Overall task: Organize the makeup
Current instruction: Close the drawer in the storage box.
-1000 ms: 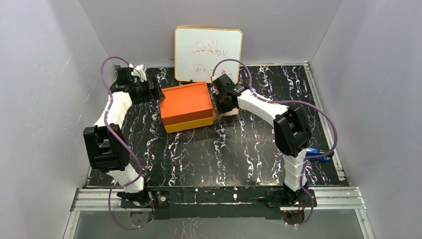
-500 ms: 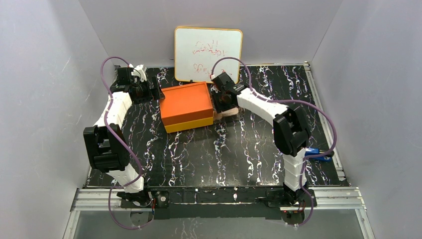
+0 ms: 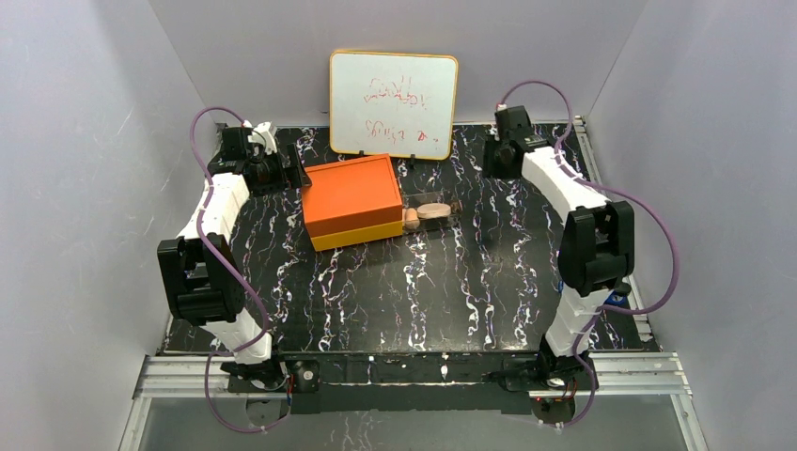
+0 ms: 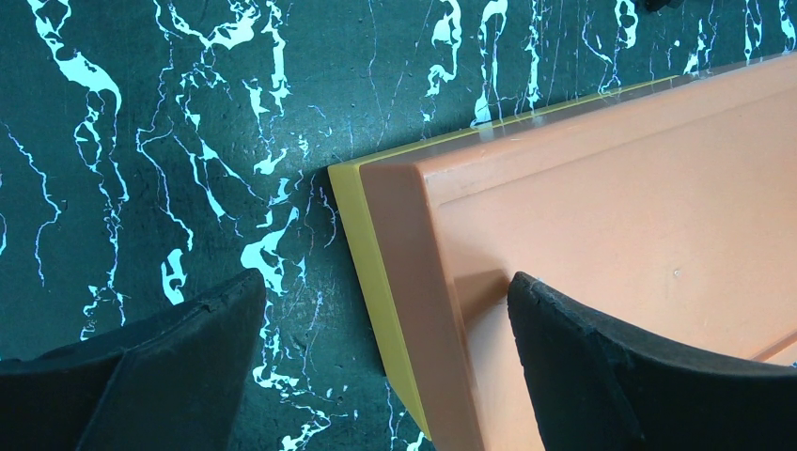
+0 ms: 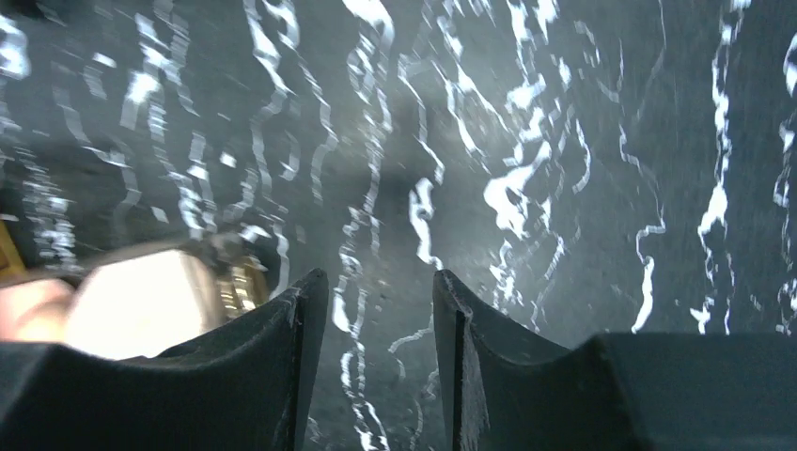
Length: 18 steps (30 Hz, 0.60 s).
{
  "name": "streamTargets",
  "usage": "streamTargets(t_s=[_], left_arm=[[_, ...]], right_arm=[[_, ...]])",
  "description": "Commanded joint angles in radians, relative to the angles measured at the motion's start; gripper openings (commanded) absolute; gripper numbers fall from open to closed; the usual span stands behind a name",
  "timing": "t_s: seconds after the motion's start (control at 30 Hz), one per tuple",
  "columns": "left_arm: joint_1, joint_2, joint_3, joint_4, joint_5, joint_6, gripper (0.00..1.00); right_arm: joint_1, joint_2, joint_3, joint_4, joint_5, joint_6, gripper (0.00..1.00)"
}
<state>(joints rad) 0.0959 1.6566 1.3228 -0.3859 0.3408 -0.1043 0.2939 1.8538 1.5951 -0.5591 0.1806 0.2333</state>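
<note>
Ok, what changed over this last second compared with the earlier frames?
The right gripper left the spot beside the orange box and swung away to the far right of the table, holding nothing. That uncovers the tan sponge and peach disc lying at the box's right end. The left gripper stayed open at the box's left end, and the box did not move.

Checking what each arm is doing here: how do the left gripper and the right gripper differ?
The left gripper has its fingers spread wide; the right gripper has them about half open. The left gripper straddles an edge of the orange box, one finger over its top; the right gripper hangs over the table, away from the box. The left wrist view is sharp, the right wrist view blurred. Both hold nothing.
</note>
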Motion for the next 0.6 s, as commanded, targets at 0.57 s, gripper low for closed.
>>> streamTargets(t_s=[0.57], left_arm=[[-0.01, 0.026, -0.055, -0.141, -0.082, 0.041, 0.96]], right_arm=[[0.137, 0.177, -0.088, 0.093, -0.108, 0.095, 0.51]])
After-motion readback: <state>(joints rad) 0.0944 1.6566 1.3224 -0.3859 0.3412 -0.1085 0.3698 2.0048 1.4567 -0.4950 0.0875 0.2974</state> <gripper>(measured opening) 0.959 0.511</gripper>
